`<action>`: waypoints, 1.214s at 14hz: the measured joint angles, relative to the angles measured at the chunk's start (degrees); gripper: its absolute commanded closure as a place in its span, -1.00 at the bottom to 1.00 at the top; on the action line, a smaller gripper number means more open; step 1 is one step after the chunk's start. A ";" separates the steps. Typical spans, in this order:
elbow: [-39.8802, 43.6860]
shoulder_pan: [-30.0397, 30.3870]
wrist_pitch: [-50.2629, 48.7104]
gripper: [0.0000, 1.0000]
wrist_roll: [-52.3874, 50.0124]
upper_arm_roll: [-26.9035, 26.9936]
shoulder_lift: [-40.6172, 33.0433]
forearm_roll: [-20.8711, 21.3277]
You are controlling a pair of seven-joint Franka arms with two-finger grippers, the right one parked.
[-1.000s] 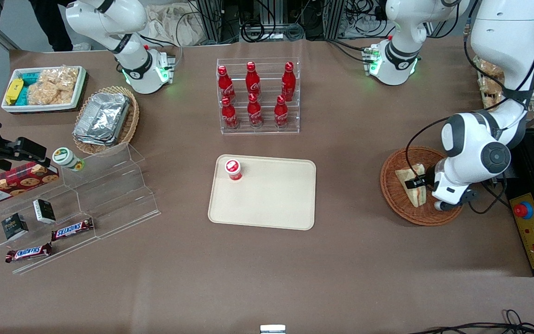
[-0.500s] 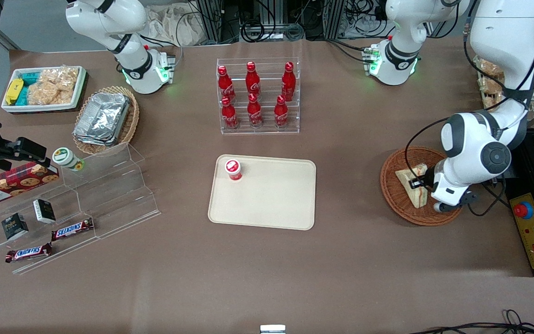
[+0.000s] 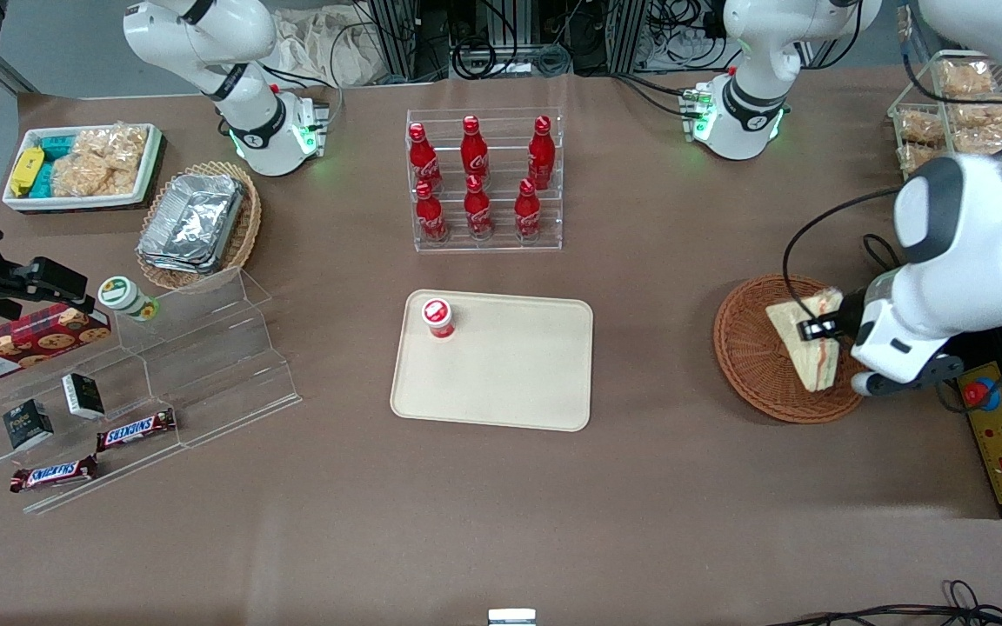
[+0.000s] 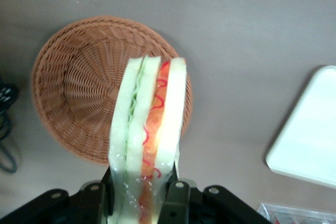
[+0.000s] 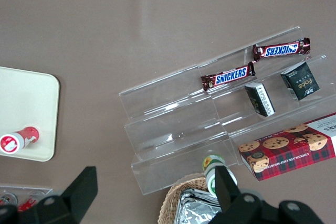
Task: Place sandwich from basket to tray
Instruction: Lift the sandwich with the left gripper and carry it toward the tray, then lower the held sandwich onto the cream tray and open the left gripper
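Observation:
The sandwich, a clear-wrapped wedge of pale bread with red and green filling, hangs above the reddish-brown wicker basket. My left gripper is shut on it, one black finger pressed against each bread face. Nothing lies in the basket below. The cream tray lies flat in the middle of the table, toward the parked arm's end from the basket.
A small red-capped bottle stands on the tray's corner. A clear rack of red cola bottles stands farther from the front camera than the tray. A yellow control box with a red button sits beside the basket.
The gripper has risen out of the basket with the sandwich held in it, and the arm's wrist has swung up and toward the table's end.

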 measured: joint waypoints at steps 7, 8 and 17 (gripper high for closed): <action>19.89 -0.11 -15.91 0.26 -12.64 -15.30 -0.46 -0.39; 20.52 -0.21 -15.86 0.26 -16.61 -19.28 -0.20 -0.37; 15.50 -4.73 4.58 0.19 -31.03 -34.21 14.71 13.23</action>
